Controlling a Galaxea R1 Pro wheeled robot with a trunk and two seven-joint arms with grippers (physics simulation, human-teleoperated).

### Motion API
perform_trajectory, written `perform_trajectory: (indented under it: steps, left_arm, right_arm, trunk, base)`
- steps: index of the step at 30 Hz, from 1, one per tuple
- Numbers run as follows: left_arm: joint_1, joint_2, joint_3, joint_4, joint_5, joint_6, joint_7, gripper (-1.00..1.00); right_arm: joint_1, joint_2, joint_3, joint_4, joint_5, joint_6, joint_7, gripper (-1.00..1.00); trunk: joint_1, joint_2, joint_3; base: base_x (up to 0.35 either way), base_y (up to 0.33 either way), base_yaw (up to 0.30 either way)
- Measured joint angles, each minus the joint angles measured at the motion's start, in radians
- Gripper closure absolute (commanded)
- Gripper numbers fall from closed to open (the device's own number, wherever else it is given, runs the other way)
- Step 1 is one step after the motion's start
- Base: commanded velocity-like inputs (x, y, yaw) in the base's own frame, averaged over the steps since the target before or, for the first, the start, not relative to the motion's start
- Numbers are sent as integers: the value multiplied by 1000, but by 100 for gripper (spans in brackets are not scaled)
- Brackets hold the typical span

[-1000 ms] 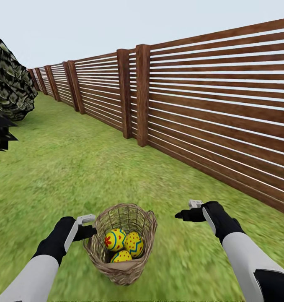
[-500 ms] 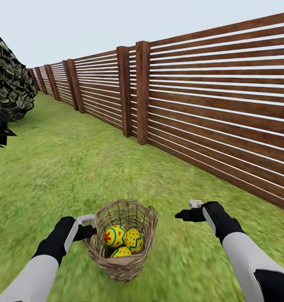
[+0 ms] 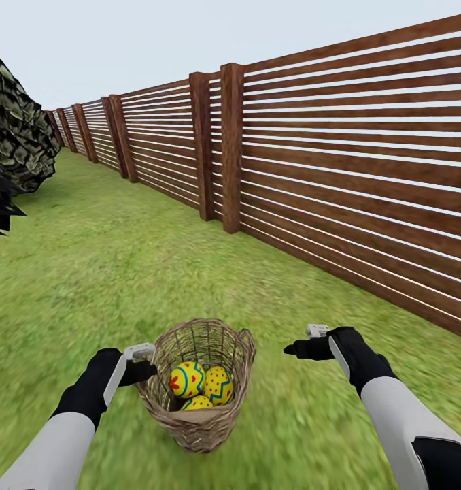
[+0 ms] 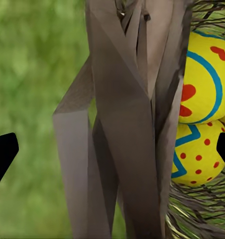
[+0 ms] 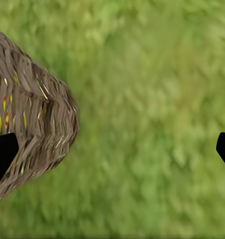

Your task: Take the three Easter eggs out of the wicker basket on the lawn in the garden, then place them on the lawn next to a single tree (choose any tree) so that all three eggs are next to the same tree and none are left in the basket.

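While the wicker basket (image 3: 202, 381) sits on the lawn (image 3: 108, 272) holding 3 Easter eggs (image 3: 200, 382), the left gripper (image 3: 143, 364) is open around its rim and the right gripper (image 3: 305, 344) hovers beside it, fingers apart. A slatted fence (image 3: 339, 170) stands behind. No writing is visible.

Open lawn (image 3: 108, 272) lies ahead and leftward, while the slatted fence (image 3: 339, 170) walls off the right and a dark shrub (image 3: 13, 136) blocks the far left.
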Motion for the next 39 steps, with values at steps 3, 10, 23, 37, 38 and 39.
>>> perform_trajectory:
  steps: [3, 10, 23, 37, 38, 39]
  left_arm:
    - [0, 0, -1, 0, 0, 0, -1, 100]
    - [0, 0, -1, 8, 10, -35, 1, 100]
    - [1, -2, -5, 35, 0, -35, 0, 100]
    - [1, -2, -7, 35, -2, -35, 1, 100]
    - [1, -2, -7, 35, -2, -35, 1, 100]
    - [1, -2, -7, 35, -7, -35, 0, 100]
  right_arm:
    - [0, 0, 0, 0, 0, 0, 0, -100]
    - [0, 1, -1, 0, 0, 0, 0, -100]
    - [1, 3, -2, 0, 0, -3, 0, -100]
    - [2, 3, -1, 0, 0, -3, -2, -100]
    - [2, 3, -1, 0, 0, -3, -2, -100]
    - [2, 2, -1, 0, 0, -4, -2, -100]
  trunk:
    - [0, 0, 0]
    - [0, 0, 0]
    - [-46, 84, 37]
    - [-99, 182, 81]
    - [-103, 189, 84]
    - [-107, 196, 87]
  base:
    - [0, 0, 0]
    - [0, 0, 0]
    - [0, 0, 0]
    - [0, 0, 0]
    - [0, 0, 0]
    - [0, 0, 0]
